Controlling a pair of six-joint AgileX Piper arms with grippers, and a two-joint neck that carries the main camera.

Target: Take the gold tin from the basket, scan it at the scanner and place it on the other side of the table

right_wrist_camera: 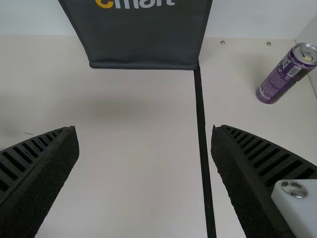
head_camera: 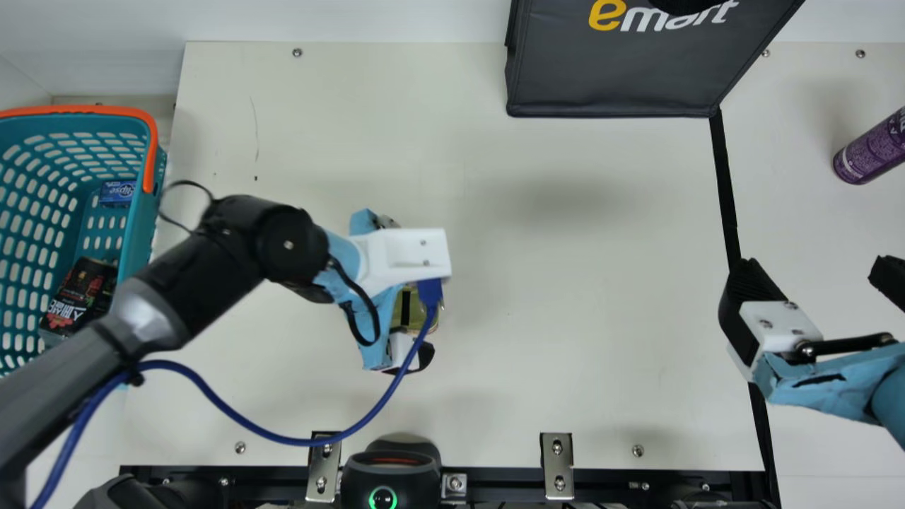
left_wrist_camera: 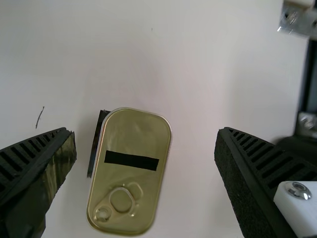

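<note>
My left gripper [head_camera: 417, 304] hangs over the left-middle of the table in the main view, with the gold tin [head_camera: 407, 311] partly hidden beneath it. In the left wrist view the gold tin [left_wrist_camera: 131, 173], with a ring pull and a black strip, lies between the fingers of my left gripper [left_wrist_camera: 146, 148], which stand wide apart with a gap on each side of it. The scanner [head_camera: 390, 470] sits at the near edge, its ring lit green. My right gripper [head_camera: 813, 276] is at the right, open and empty; the right wrist view shows the same gripper [right_wrist_camera: 146, 146].
At the left stands the teal basket [head_camera: 134, 233] with a blue pack and a dark pack inside. A dark bag [head_camera: 615, 78] is at the far edge. Beyond the black line [head_camera: 724, 184] stands a purple can [head_camera: 873, 148]. A blue cable [head_camera: 240, 417] loops from my left arm.
</note>
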